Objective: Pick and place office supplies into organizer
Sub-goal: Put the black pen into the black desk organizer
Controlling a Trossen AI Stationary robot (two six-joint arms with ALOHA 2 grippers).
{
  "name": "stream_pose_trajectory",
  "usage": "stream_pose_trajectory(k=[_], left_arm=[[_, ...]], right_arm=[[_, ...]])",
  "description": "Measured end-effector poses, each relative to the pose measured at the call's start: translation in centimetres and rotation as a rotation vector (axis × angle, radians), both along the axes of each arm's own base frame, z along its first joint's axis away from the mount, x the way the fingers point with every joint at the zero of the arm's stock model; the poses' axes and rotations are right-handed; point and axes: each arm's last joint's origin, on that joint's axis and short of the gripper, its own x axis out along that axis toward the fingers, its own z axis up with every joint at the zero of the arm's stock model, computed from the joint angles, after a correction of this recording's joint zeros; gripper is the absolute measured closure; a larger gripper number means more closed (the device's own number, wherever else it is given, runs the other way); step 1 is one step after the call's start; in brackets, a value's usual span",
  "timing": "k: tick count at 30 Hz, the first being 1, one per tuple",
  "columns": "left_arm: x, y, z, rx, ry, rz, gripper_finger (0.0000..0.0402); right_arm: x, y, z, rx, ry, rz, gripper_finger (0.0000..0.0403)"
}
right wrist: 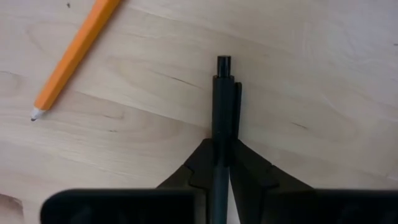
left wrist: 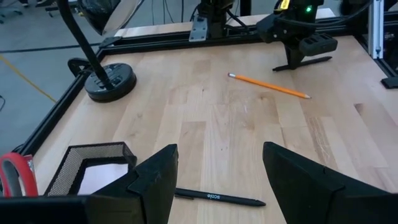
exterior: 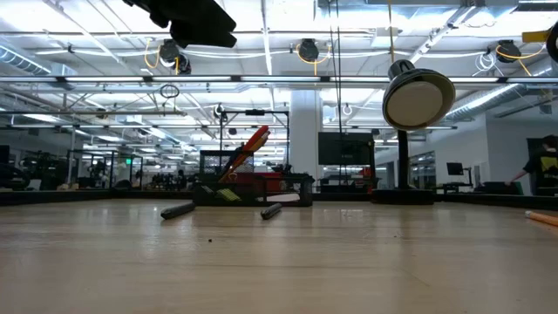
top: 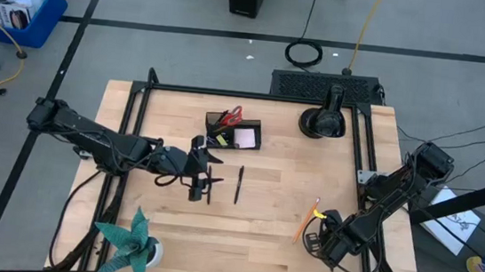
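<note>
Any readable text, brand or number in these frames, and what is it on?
"scale" or close to it, small white print, not surely legible: on the black pen lying on the table in front of the left gripper.
Printing on the boxes in the blue bin on the floor: too small to read.
Nothing else readable.

Both arms are matte black, built of jointed segments with black cables looping along them. The left hand has two broad, wedge-shaped black fingers. The right hand has matching fingers tapering to points.
</note>
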Motion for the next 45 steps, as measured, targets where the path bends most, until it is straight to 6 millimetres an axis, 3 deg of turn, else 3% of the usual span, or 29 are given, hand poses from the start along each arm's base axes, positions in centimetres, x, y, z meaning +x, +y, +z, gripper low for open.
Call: stream_pose_trajectory(k=[12, 18, 28, 45], left_arm=[[0.0, 0.0, 0.0, 0.003, 0.000, 0.000, 0.0162], [0.0, 0.0, 0.0, 0.003, 0.001, 0.000, 0.0163], [0.3, 0.0, -0.3, -0.038, -0.001, 0.022, 0.0163], [1.8, -0.4, 1.0, -0.234, -0.215, 0.049, 0.0163]], right_arm=[[0.1, -0.2, 1.0, -0.022, -0.101, 0.016, 0.0373], [0.3, -1.1, 2.3, -0.125, -0.277, -0.005, 0.0378], [1.0, -1.9, 3.1, -0.192, -0.345, 0.064, 0.0375], [4.7, -2.6, 4.7, -0.590, -0.668, 0.406, 0.0375]])
